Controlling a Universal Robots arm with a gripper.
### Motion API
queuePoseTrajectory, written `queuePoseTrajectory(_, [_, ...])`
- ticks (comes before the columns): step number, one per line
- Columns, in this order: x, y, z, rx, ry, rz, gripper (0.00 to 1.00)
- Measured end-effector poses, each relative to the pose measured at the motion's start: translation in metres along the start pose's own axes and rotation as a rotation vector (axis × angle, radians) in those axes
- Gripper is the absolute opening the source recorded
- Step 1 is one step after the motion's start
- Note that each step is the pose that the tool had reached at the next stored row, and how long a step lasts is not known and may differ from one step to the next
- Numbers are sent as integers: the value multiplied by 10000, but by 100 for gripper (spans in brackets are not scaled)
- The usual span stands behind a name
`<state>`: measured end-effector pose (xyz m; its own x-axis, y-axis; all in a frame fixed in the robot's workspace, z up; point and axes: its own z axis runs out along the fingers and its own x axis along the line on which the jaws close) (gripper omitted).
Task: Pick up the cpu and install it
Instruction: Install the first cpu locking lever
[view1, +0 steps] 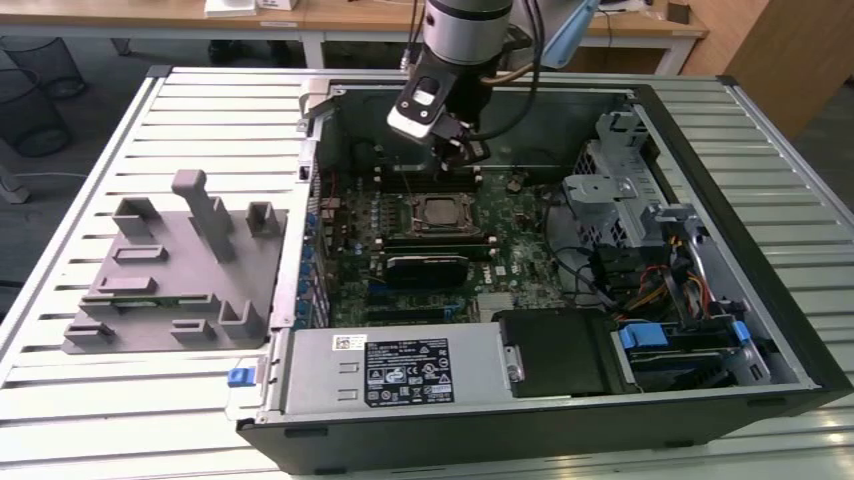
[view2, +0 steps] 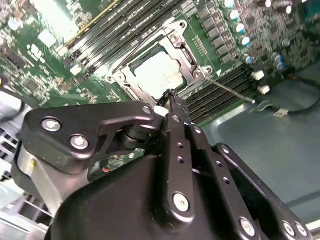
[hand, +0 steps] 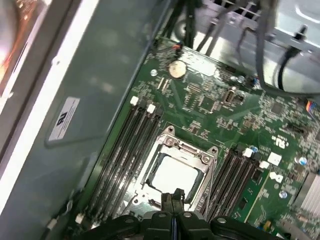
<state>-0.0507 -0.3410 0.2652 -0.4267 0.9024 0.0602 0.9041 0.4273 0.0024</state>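
Already the cpu (hand: 175, 176) lies flat within the socket frame (hand: 176, 146), edges aligned; the claw (hand: 173, 195), pinched together empty, hangs just above.

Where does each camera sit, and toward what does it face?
Exterior view: off the arm, looking down into the open computer case; arm and claw show.
Second wrist view: on the wrist, looking along the shut claw to the cpu in its socket.
First wrist view: also on the wrist, looking down at the motherboard; the claw shows.
Both wrist views share cpu and claw.
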Motion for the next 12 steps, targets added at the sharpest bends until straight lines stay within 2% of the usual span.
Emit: queuePoseTrajectory(12, [-1, 0, 11, 132, 5, -2175, 11])
